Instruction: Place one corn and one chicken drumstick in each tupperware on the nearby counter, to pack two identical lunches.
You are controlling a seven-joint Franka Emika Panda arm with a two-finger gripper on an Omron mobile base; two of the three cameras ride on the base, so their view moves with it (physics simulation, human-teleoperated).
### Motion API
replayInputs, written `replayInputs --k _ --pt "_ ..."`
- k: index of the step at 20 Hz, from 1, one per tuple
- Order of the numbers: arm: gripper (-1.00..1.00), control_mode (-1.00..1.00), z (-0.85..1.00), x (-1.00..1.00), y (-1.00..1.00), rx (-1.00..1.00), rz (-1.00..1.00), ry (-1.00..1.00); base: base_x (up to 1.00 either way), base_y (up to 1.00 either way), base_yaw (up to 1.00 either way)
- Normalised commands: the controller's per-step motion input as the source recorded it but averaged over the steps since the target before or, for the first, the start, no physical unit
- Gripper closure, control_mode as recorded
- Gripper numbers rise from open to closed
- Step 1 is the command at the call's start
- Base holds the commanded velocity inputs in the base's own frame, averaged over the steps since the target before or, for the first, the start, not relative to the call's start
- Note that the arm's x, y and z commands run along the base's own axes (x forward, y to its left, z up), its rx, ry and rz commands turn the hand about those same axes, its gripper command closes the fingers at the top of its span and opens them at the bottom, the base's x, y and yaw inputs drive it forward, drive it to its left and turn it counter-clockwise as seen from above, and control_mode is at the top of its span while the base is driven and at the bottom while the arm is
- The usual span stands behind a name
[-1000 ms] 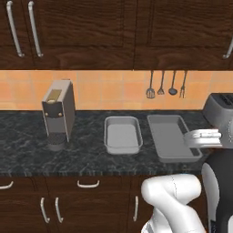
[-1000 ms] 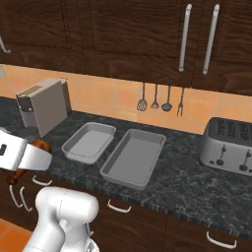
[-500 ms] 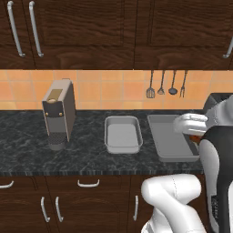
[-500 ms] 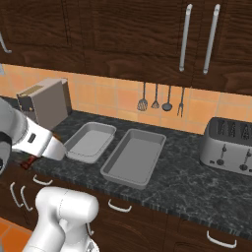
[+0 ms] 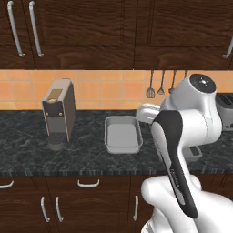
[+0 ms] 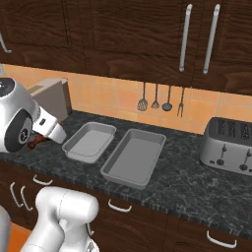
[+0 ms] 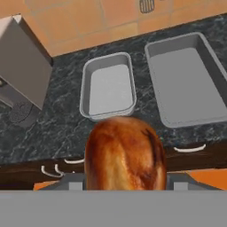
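Two shallow grey rectangular trays (image 7: 108, 86) (image 7: 186, 80) lie empty ahead of your fingers, which clamp, part-closed, one glossy brown drumstick (image 7: 125, 153). Release too early and it lands on the floor in front of the dark marbled counter (image 7: 66, 128).

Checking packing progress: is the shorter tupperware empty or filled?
Empty: the shorter tupperware shows only bare grey floor; the chicken drumstick sits in the hand.

A small grey tupperware tray (image 5: 122, 134) sits in the middle of the frame on the dark counter (image 5: 27, 150). A coffee machine (image 5: 59, 113) stands at left. The white robot arm (image 5: 182, 136) covers the right side. Utensils (image 5: 160, 83) hang on the orange tiles.
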Motion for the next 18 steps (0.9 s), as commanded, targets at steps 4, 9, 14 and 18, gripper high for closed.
replayInputs --k 4,9,14,18 --pt "1.00 -1.00 -0.43 1.00 0.05 0.07 0.00 0.13 0.00 0.00 0.00" --pt "1.00 -1.00 -0.78 0.98 0.00 -0.02 0.00 0.00 0.00 0.00 0.00" --pt "1.00 -1.00 -0.30 0.83 0.06 -0.11 -0.02 -0.04 0.00 0.00 0.00" --pt "1.00 -1.00 -0.33 0.60 0.19 -0.01 0.00 0.00 0.00 0.00 0.00"
